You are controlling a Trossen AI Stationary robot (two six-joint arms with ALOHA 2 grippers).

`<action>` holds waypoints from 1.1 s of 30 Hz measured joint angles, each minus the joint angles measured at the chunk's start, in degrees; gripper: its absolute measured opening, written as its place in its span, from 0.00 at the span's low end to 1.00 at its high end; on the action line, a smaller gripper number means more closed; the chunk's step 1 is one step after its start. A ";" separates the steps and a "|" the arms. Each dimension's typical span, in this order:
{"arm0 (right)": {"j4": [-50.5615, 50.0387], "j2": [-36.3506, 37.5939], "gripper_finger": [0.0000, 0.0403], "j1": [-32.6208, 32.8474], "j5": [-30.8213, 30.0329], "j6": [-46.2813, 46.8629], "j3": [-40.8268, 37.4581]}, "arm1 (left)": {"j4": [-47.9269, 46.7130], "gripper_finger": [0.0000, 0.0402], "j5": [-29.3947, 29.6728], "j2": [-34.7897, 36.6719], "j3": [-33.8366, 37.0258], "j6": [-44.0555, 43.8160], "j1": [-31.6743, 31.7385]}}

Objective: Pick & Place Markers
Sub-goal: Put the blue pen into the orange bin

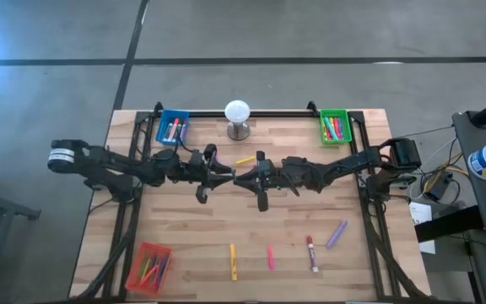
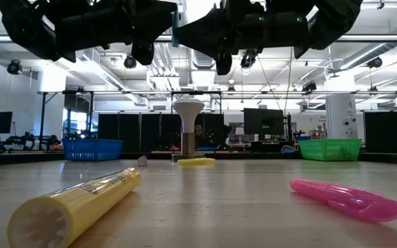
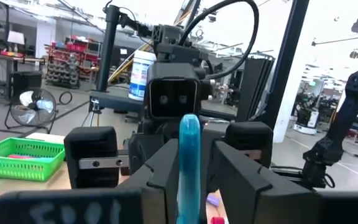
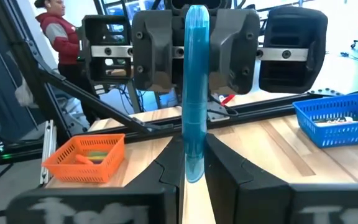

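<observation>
Midair — right gripper pinches 1 teal marker (image 4: 195,93).

Overhead cam straight down, low cam table-level, wrist cams facing each other

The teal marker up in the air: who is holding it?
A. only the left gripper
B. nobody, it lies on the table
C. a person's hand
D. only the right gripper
D: the teal marker sits pinched in the right gripper at one end while the left gripper is about to clamp the other, above the table middle.
</observation>
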State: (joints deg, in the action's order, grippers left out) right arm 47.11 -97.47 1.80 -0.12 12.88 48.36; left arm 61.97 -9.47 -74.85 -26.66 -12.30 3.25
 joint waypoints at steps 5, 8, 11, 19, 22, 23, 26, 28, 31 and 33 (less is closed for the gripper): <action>-0.20 0.02 0.10 0.02 0.40 -0.02 0.00 | -1.17 0.21 -0.02 -0.38 -1.87 -0.11 0.00; -0.17 0.02 0.10 0.02 0.61 -0.06 0.00 | -3.90 0.13 -0.77 -0.99 -3.39 0.04 0.00; -0.30 0.16 0.10 0.07 0.66 -0.07 -0.04 | -6.56 0.07 -1.08 -1.15 -4.83 -0.20 0.00; -6.32 3.49 0.27 0.00 -0.66 0.02 -0.03 | -27.97 0.07 1.22 4.28 -10.90 -2.05 -0.10; -13.69 6.15 0.33 0.00 -3.07 -0.36 -0.72 | -42.53 0.07 3.64 7.14 -14.60 -5.07 -0.65; -15.77 6.89 0.35 0.00 -3.47 -0.44 -1.28 | -47.92 0.07 4.03 7.72 -15.83 -6.13 -1.14; -16.67 8.30 0.36 0.00 -4.24 -0.14 -4.02 | -62.55 0.07 4.45 8.44 -19.15 -11.06 -3.11; -16.28 8.62 0.35 0.01 -4.32 -0.04 -6.28 | -69.56 0.07 5.38 7.97 -20.87 -16.04 -4.98; -14.06 8.63 0.31 0.02 -4.32 -0.04 -10.19 | -76.39 0.07 8.03 6.85 -21.86 -23.46 -9.68; -11.77 8.55 0.28 0.02 -4.33 -0.04 -12.79 | -78.81 0.07 8.83 6.18 -22.03 -28.70 -13.33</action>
State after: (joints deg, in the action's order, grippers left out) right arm 35.34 -88.92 1.83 -4.45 12.84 35.57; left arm -16.84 -0.64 -68.67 -48.69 -40.99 -10.08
